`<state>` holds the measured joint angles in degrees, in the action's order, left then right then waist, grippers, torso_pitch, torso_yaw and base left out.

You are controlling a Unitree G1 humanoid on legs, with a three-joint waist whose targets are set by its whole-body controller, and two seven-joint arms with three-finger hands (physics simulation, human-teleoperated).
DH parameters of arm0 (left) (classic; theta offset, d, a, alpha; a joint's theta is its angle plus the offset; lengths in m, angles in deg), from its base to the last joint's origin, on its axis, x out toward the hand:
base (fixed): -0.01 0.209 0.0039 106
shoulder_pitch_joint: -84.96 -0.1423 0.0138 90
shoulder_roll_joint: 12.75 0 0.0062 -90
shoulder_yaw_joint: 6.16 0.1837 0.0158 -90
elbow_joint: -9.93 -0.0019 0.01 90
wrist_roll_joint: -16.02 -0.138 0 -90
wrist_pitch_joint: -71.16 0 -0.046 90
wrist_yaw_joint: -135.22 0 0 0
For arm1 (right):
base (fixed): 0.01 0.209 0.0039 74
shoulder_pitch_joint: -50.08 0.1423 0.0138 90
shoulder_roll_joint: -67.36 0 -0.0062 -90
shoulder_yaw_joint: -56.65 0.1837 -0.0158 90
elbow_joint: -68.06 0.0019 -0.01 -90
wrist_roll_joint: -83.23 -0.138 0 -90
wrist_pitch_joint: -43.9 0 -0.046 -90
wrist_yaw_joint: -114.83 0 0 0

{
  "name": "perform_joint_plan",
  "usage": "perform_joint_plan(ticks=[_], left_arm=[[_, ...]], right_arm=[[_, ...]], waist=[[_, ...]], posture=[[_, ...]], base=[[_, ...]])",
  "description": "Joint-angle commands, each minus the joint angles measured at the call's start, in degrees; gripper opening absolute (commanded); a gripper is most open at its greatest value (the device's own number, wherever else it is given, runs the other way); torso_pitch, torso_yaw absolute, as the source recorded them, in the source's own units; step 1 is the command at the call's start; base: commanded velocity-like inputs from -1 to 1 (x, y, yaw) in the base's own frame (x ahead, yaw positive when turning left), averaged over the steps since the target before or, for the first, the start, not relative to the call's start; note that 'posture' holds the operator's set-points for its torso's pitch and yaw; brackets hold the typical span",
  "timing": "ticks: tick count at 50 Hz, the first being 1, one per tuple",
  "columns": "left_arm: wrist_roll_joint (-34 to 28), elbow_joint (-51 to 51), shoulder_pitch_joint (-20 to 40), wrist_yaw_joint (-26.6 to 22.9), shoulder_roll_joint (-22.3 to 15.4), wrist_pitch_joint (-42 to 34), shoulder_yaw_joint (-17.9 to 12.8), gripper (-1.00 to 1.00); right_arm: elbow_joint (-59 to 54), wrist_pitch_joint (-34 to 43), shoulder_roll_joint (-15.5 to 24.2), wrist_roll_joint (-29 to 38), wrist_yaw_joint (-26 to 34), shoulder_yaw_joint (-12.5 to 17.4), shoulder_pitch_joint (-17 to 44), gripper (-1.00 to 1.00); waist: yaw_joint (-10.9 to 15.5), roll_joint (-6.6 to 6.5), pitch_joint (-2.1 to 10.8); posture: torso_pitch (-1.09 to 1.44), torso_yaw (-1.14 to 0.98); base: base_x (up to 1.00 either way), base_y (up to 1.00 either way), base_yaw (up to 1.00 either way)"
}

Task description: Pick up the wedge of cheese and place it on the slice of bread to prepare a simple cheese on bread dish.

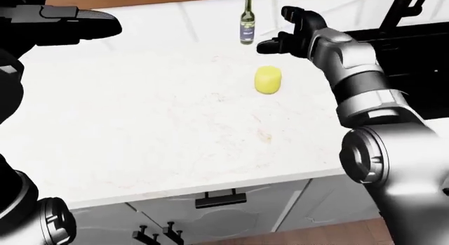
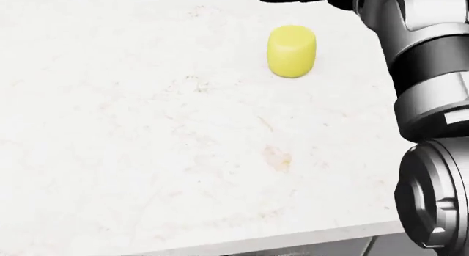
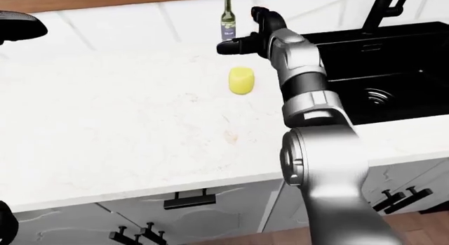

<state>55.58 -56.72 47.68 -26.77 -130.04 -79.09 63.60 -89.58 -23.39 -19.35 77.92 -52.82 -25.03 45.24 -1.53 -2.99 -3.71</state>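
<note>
A rounded yellow piece of cheese [image 2: 292, 51] lies on the white marble counter [image 2: 147, 129], in the upper right of the head view. My right hand [image 1: 286, 35] hovers above and just beyond the cheese [image 1: 268, 79], fingers spread open and holding nothing. My left hand [image 1: 70, 22] stretches out at the top left of the left-eye view, well away from the cheese; whether its fingers are open does not show. No slice of bread is visible in any view.
A small glass bottle [image 1: 246, 22] stands on the counter above the cheese. A black sink [image 3: 379, 71] with a dark faucet [image 3: 383, 8] lies to the right. Cabinet doors with black handles [image 1: 217, 198] sit below the counter edge.
</note>
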Motion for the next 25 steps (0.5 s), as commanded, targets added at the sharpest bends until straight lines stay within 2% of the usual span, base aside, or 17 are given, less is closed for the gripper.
perform_joint_plan(ticks=[1, 2, 4, 9, 16, 25], left_arm=[[-0.64, 0.68, 1.44, -0.28, -0.94, 1.56, -1.29, 1.0], [-0.73, 0.56, 1.37, -0.42, -0.84, 1.66, -1.36, 1.0], [-0.85, 0.45, 1.21, -0.67, -0.52, 1.92, -1.33, 1.0], [-0.99, 0.57, 1.7, -0.37, -0.47, 1.76, -1.84, 1.0], [-0.92, 0.66, 1.5, -0.31, -0.26, 2.01, -1.38, 1.0], [-0.87, 0.57, 1.64, -0.43, -0.35, 2.08, -1.67, 1.0]], right_arm=[[0.75, -5.31, -0.1, 0.29, -0.19, -0.16, 2.46, 1.0], [-0.15, -6.06, -0.53, 1.19, 0.0, -0.79, 2.54, 1.0], [-1.11, -7.55, -0.96, 0.93, -0.03, 0.06, 3.24, 1.0], [-3.13, -10.3, -2.13, 2.47, -1.63, -0.01, 2.62, 1.0], [-4.19, -11.31, -1.96, 6.36, -5.28, -0.77, 0.06, 1.0], [-4.49, -11.89, -2.34, 8.39, -7.01, -0.28, -0.62, 1.0]], waist=[[0.0, -0.12, 1.83], [0.0, -0.15, 1.85], [-0.03, -0.19, 1.9], [0.03, -0.25, 1.96], [0.23, 0.07, 2.05], [0.34, 0.06, 2.16]], posture=[[0.0, 0.0], [0.0, 0.0], [0.0, 0.0], [0.0, 0.0], [0.0, 0.0], [0.0, 0.0]], base=[[0.0, 0.0, 0.0], [0.0, 0.0, 0.0], [0.0, 0.0, 0.0], [0.0, 0.0, 0.0], [0.0, 0.0, 0.0], [0.0, 0.0, 0.0]])
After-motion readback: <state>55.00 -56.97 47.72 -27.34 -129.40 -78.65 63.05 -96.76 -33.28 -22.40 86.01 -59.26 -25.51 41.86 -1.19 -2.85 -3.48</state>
